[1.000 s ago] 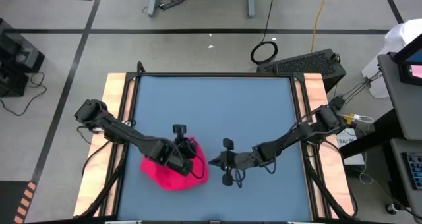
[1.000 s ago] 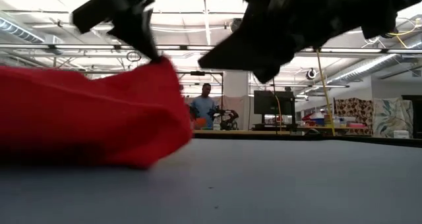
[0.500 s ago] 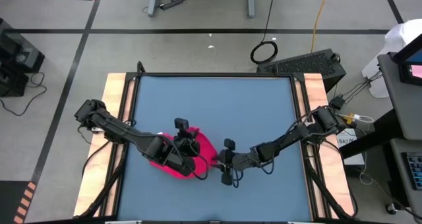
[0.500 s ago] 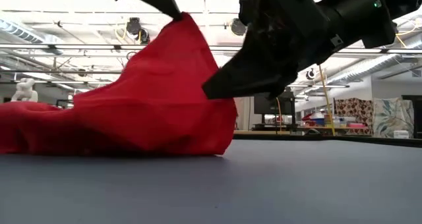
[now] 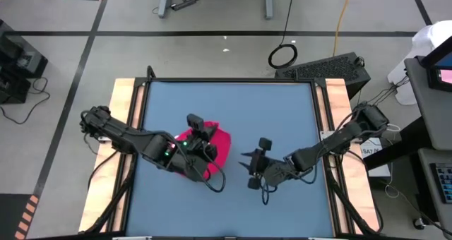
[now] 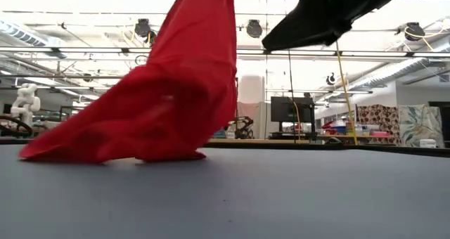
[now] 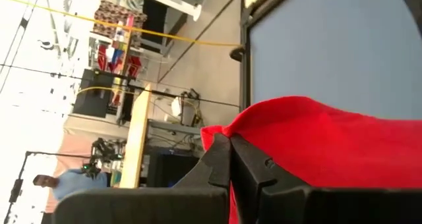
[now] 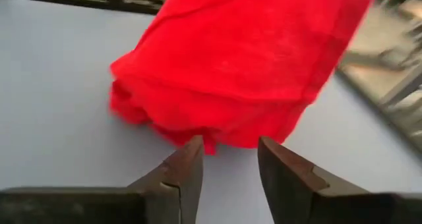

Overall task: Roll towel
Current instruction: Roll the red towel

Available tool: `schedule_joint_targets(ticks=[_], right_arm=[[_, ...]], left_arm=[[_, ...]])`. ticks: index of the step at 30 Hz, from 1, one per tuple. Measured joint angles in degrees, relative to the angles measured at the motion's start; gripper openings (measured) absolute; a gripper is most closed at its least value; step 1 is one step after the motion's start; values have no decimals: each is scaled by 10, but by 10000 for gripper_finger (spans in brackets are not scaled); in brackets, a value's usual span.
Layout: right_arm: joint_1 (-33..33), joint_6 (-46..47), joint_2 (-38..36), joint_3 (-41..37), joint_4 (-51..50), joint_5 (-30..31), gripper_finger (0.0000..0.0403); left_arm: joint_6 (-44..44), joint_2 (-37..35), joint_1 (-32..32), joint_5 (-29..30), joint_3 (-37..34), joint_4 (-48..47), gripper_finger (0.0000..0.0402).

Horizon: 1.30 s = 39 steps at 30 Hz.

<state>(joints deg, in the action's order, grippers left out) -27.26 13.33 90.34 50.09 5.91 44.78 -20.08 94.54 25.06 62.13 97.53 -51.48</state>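
Observation:
The towel (image 5: 220, 142) is a bright red cloth drawn up into a tall peak. In the low view the towel (image 6: 184, 91) hangs from above the picture, and its lower folds (image 6: 98, 149) lie on the blue table. My left gripper (image 7: 228, 143) is shut on its top, high over the table's middle left. My right gripper (image 8: 231, 159) is open and empty, with the towel (image 8: 244, 59) a little ahead of its fingers. In the high view, my right gripper (image 5: 248, 169) is to the right of the towel. My left gripper pinches the towel's raised top part (image 7: 244, 122) between its two shut fingers; an edge or a fold, one layer or several, I cannot tell. The fingers come from the table's left, slanting slightly down. The towel hangs below them, its lower end (image 6: 98, 149) on the table.
The blue tabletop (image 5: 233, 102) has wooden strips along its left (image 5: 123, 99) and right (image 5: 337, 92) sides. There is free room on the far half and at the near right. A person (image 7: 43, 182) stands far off in the room.
My left gripper has risen, still shut on the towel. It has pulled the cloth from a low heap into a tall peak, while the lower folds stayed on the table. My right gripper has drawn back from the towel toward the table's right edge and risen.

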Motion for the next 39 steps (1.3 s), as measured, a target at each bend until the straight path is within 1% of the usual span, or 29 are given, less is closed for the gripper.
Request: schedule_joint_targets(ticks=[2,7,8,12,14,16,19,25,27,29,31,36,39], right_arm=[[14,-35,18,0,28,15,135],[57,-73,82,0,97,12,135],[64,-71,93,0,109,1,135],[78,-54,118,0,149,-92,135],[70,-51,117,0,149,-124,135],[56,-53,107,0,134,-133,135],[32,-60,65,0,110,-115,135],[6,-115,-30,0,47,-12,135],[9,-141,-53,0,37,3,135],[19,-164,-64,0,38,-6,135],[35,-179,-68,0,36,-48,135],[91,-172,-48,0,48,-251,135],[110,-148,-20,0,49,-327,135]], left_arm=[[-3,0,0,0,17,1,4],[-18,0,4,-6,31,-2,4],[-25,0,5,-6,31,-2,4],[-29,0,6,-6,32,-2,4],[-28,0,10,-29,32,-1,4],[-32,0,18,-62,32,0,4],[-33,0,34,-97,32,0,4],[-32,0,61,-100,32,6,4],[-32,0,71,-100,32,19,4],[-32,0,79,-101,32,24,4],[-29,0,83,-101,32,27,4],[-28,0,90,-98,32,28,4],[-28,-2,93,-97,32,31,4]])
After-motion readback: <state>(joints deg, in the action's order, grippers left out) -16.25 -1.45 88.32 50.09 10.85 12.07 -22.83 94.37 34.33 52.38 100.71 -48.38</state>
